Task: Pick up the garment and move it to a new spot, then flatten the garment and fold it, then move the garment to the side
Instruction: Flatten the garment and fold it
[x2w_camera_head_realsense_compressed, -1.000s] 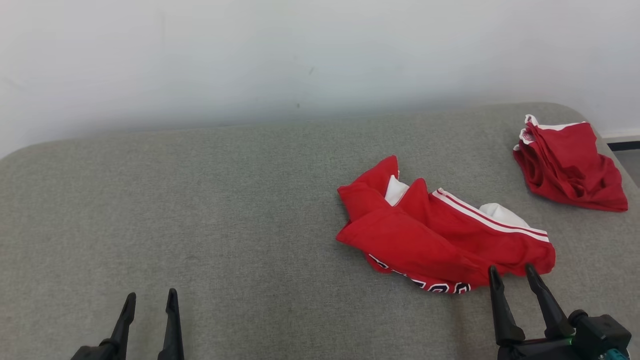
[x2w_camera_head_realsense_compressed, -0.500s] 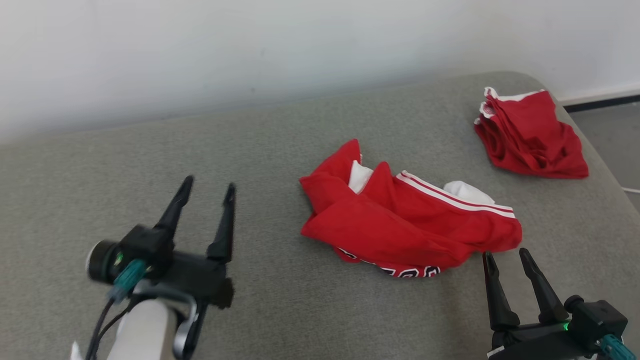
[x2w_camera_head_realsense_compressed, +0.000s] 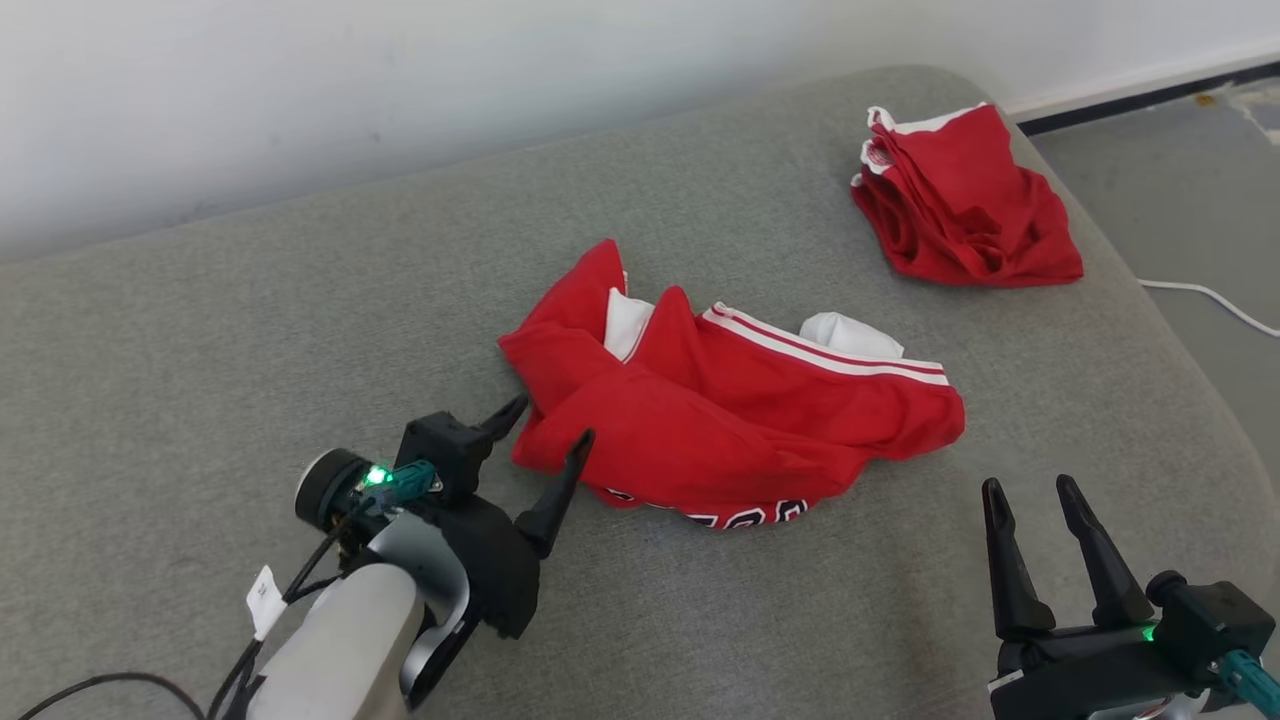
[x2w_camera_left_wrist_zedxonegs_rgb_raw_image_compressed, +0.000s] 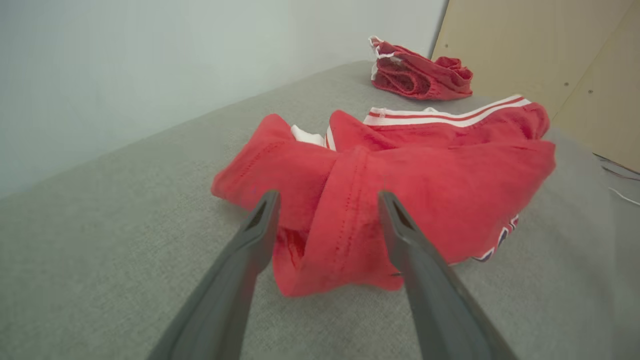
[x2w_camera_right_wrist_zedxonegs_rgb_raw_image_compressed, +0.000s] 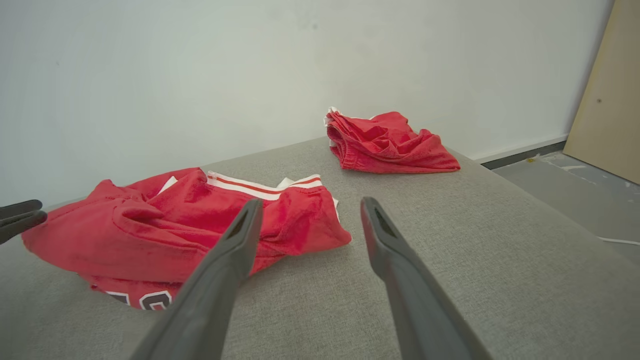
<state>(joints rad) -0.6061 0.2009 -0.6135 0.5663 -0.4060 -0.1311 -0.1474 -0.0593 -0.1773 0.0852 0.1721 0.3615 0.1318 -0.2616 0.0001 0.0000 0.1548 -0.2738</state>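
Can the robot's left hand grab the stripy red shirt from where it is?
Probably yes. The left hand is open and right at the near edge of the stripy red shirt, and nothing lies between them.

Bare test room: grey padded bench (x2w_camera_head_realsense_compressed: 200, 350), white wall (x2w_camera_head_realsense_compressed: 300, 80), plywood panel (x2w_camera_left_wrist_zedxonegs_rgb_raw_image_compressed: 550, 50).

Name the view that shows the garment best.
Head view: the garment lies whole, seen from above. Left wrist view shows its near fold between the fingers of the left gripper; right wrist view shows it side-on, partly behind the right gripper.
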